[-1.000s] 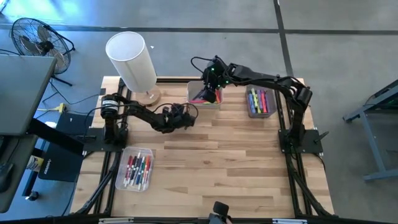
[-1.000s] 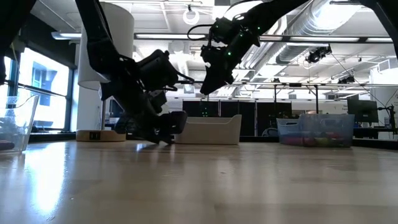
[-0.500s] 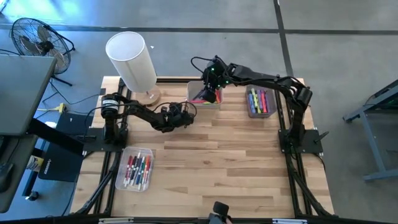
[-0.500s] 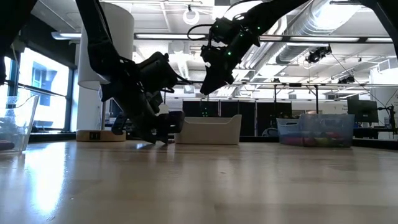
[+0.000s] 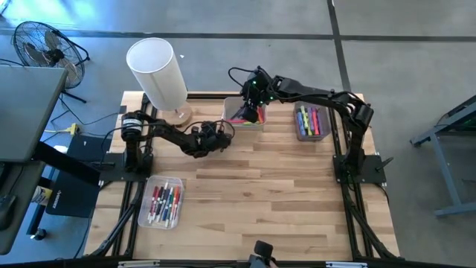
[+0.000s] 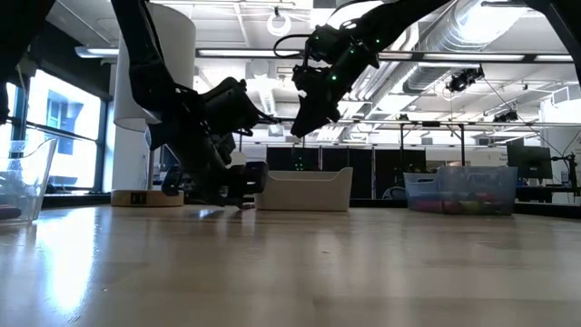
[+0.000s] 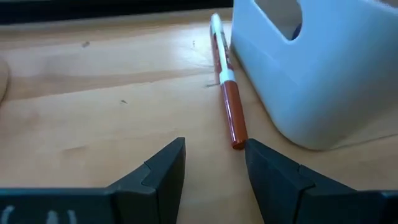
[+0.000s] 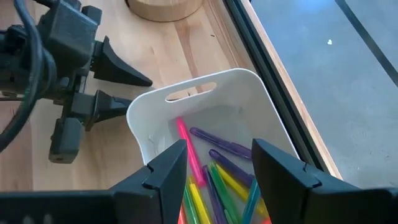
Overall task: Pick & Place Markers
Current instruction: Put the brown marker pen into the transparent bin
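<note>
Red-and-white marker (image 7: 227, 93) flat on worktop near far edge, touching white bin (image 7: 311, 68). Left gripper (image 7: 214, 165) spread, empty, short of it: centre over barrel before pinching. Right gripper (image 8: 217, 165) spread, empty, above same bin (image 8: 205, 118), holding pink, purple, yellow markers (image 8: 214, 165).

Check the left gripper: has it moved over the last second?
Yes, slightly. In the low view the left gripper has drawn back from the white bin, lifting a little off the table.
</note>
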Available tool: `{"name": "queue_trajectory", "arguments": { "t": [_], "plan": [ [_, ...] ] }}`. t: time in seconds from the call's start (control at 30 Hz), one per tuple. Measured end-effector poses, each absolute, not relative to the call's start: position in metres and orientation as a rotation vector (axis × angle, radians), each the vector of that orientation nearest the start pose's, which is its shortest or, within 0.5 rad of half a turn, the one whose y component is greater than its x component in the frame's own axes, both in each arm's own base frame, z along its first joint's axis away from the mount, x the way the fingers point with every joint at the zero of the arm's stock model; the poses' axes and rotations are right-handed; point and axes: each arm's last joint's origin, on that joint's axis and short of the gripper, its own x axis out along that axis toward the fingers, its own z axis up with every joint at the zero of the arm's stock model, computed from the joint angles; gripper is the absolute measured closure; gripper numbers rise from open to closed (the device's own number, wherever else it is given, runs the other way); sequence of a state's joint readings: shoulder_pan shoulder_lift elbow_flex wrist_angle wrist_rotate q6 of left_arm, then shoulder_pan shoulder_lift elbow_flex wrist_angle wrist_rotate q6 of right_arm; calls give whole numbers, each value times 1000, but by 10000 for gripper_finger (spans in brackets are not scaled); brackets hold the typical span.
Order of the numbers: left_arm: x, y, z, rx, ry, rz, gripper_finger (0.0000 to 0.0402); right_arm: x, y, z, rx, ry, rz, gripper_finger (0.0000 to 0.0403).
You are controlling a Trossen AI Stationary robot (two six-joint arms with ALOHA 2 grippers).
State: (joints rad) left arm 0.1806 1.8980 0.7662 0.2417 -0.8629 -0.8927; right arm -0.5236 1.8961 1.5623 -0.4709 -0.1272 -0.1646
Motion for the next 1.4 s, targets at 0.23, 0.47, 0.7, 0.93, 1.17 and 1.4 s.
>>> {"name": "queue_trajectory", "arguments": {
  "t": [0.23,0.47,0.7,0.93,1.17,1.4],
  "plan": [
    [312,81,93,-447,365,1220,236,368,-208,261,101,785,-310,234],
    [310,96,93,-443,407,1195,240,369,-208,262,99,780,-311,233],
    [305,108,91,-471,453,1197,321,368,-208,261,100,783,-310,233],
    [305,107,91,-484,479,1173,377,368,-208,261,102,785,-307,233],
    [301,103,92,-572,572,1116,370,368,-208,261,108,782,-310,233],
    [295,77,111,-677,659,1022,371,367,-208,260,139,792,-319,233]
  ]
}}
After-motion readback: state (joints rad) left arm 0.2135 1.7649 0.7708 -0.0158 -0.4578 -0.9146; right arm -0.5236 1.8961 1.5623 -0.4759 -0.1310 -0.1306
